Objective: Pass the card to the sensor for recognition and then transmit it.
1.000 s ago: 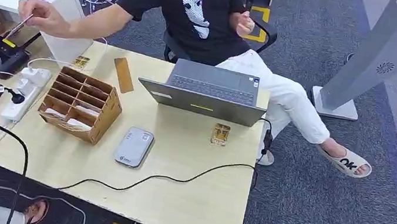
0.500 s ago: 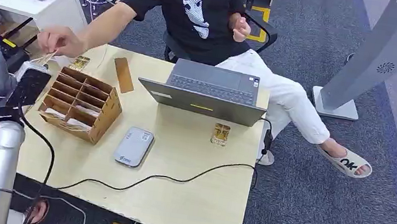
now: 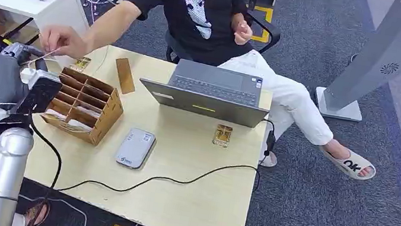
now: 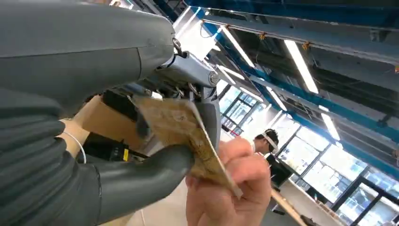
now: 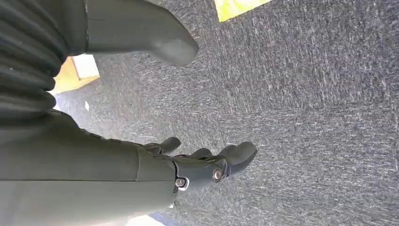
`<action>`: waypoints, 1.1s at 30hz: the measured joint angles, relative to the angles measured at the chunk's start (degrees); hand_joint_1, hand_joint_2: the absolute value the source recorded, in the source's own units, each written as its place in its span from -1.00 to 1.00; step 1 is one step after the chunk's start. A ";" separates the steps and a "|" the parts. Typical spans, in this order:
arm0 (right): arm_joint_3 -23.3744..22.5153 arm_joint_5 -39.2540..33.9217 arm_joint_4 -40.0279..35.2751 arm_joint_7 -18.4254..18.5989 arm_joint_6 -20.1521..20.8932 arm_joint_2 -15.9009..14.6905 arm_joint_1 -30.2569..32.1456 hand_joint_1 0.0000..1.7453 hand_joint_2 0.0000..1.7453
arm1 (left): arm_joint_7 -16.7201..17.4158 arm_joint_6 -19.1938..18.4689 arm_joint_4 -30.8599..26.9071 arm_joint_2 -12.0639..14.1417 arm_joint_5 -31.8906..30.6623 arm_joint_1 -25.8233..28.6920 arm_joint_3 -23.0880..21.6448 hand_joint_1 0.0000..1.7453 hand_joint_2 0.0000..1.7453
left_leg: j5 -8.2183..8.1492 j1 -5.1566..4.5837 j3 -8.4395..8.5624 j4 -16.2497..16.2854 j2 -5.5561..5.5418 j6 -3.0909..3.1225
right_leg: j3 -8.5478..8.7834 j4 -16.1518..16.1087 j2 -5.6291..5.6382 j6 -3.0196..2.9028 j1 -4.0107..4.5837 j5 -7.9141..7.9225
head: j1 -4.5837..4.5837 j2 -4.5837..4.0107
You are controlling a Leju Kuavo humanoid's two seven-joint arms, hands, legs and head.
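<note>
A person's hand (image 3: 65, 42) holds out a thin brown card (image 3: 43, 56) above the table's far left corner. My left hand (image 3: 11, 76) is raised right at it. In the left wrist view the card (image 4: 183, 127) lies between my thumb (image 4: 150, 172) and my darker fingers, which pinch it while the person's fingers (image 4: 230, 188) still grip its other end. The grey-white sensor (image 3: 135, 147) lies flat in the middle of the table (image 3: 196, 202). My right hand (image 5: 207, 165) hangs over the grey carpet, fingers apart and holding nothing.
A wooden compartment box (image 3: 82, 104) stands just right of my left hand. Behind it lie a wooden strip (image 3: 125, 75) and a small card (image 3: 81, 63). An open laptop (image 3: 208, 93) faces the seated person. Another card (image 3: 222, 135) and a black cable (image 3: 164, 179) lie on the table.
My left arm has come in from the left and its hand has closed in on the card. The person's hand has brought the card from the far left toward the wooden box.
</note>
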 joint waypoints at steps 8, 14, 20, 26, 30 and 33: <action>0.00 0.44 0.00 0.07 0.04 -0.02 0.03 -1.00 1.00 | -0.59 -0.63 -0.09 -0.15 0.13 0.07 -0.55 1.00 1.00 | 0.00 0.00 -0.01 0.00 0.00 0.00 | -0.01 0.00 -0.01 0.00 0.00 0.00 | 0.00 0.02; 0.00 0.74 0.00 -0.04 0.07 -0.04 0.05 -1.00 1.00 | -0.81 -1.99 -0.09 -0.70 -0.56 0.55 -1.64 1.00 1.00 | 0.00 0.00 -0.01 0.00 0.00 0.00 | -0.01 0.00 -0.02 0.00 0.00 0.00 | 0.00 0.00; 0.00 1.27 0.00 -0.07 0.55 -0.04 0.03 -1.00 1.00 | 0.07 -2.54 -0.09 -2.10 -4.48 2.23 -4.92 1.00 1.00 | 0.00 -0.01 -0.04 0.00 -0.02 0.01 | -0.01 -0.01 -0.03 0.01 -0.01 0.00 | 0.00 0.02; 0.00 1.36 0.00 -0.07 0.57 -0.04 0.04 -1.00 1.00 | 0.20 -2.54 -0.09 -2.84 -4.72 2.63 -6.03 1.00 1.00 | -0.01 0.00 -0.04 0.00 -0.01 0.01 | -0.03 -0.01 -0.04 0.01 -0.01 0.00 | -0.02 0.02; 0.00 1.55 0.00 -0.07 1.12 -0.04 0.05 -1.00 1.00 | 0.44 -4.26 -0.09 -3.15 -5.79 2.73 -6.75 1.00 1.00 | 0.00 0.00 -0.04 0.00 -0.01 0.01 | -0.05 -0.01 -0.04 0.01 0.00 0.00 | -0.02 0.00; 0.00 1.73 0.00 0.00 1.14 -0.04 0.03 -1.00 1.00 | 2.08 -6.60 0.18 -3.78 -9.32 3.04 -9.06 1.00 1.00 | -0.01 -0.01 -0.06 0.00 -0.02 0.01 | -0.04 -0.01 -0.07 0.01 0.00 -0.01 | -0.02 0.00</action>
